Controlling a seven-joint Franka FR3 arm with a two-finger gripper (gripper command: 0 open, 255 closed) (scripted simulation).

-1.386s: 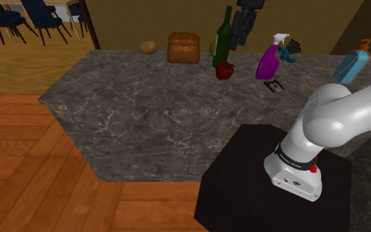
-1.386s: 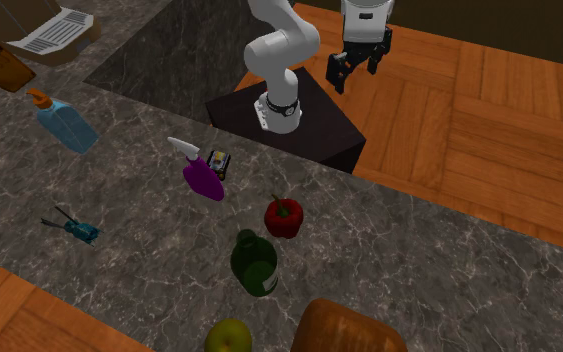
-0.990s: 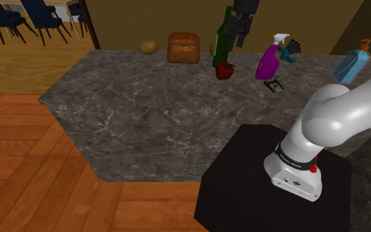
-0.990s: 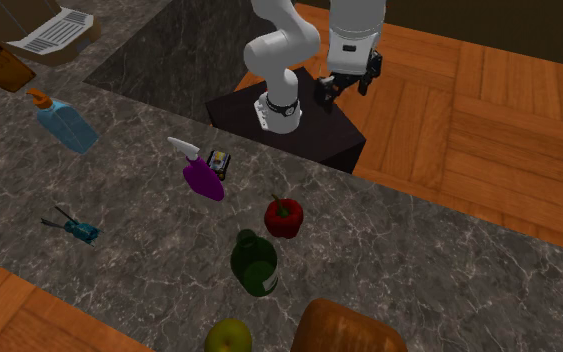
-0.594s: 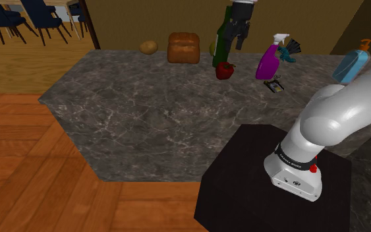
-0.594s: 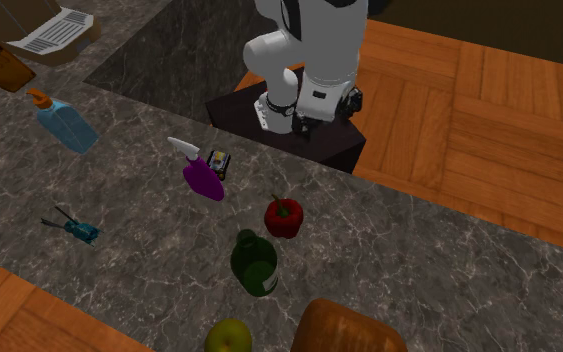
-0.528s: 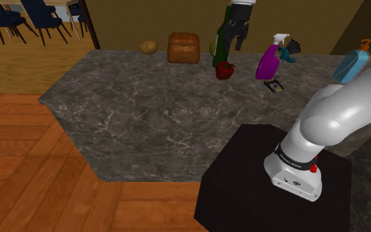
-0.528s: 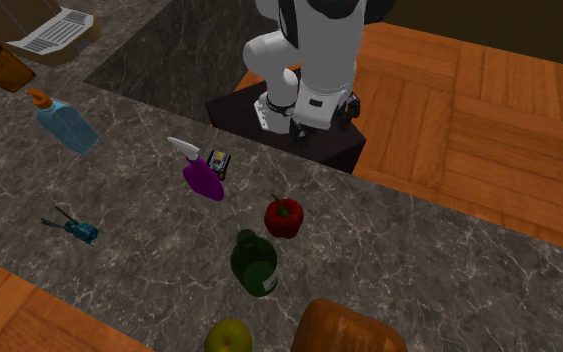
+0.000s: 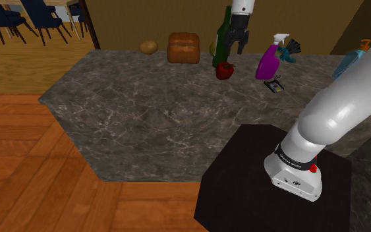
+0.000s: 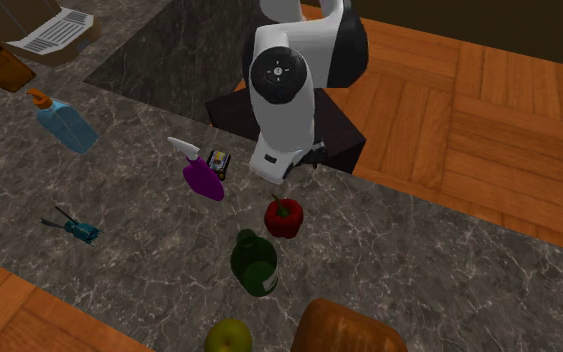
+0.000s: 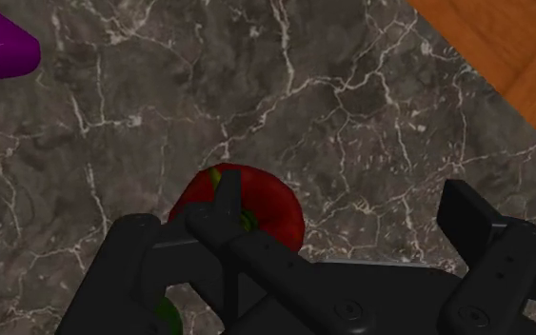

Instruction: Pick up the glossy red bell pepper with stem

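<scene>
The red bell pepper (image 9: 225, 70) with its green stem stands on the dark marble counter (image 9: 151, 112), just in front of a green bottle (image 9: 222, 36). My gripper (image 9: 236, 45) hangs open above the pepper, pointing down, clear of it. In the wrist view the pepper (image 11: 256, 202) lies below the hand, partly covered by the black gripper (image 11: 299, 217), whose fingers stand apart. In the second exterior view the pepper (image 10: 283, 216) sits right below the white forearm, which hides the hand.
A purple spray bottle (image 9: 267, 59), a small dark item (image 9: 274, 84), a teal tool (image 9: 288, 53) and a blue soap bottle (image 9: 348, 64) lie toward the shoulder view's right. A bread loaf (image 9: 183, 48) and a potato (image 9: 149, 47) stand toward its left.
The arm has swung out over the counter and the gripper has come down toward the pepper. The objects on the counter have not moved.
</scene>
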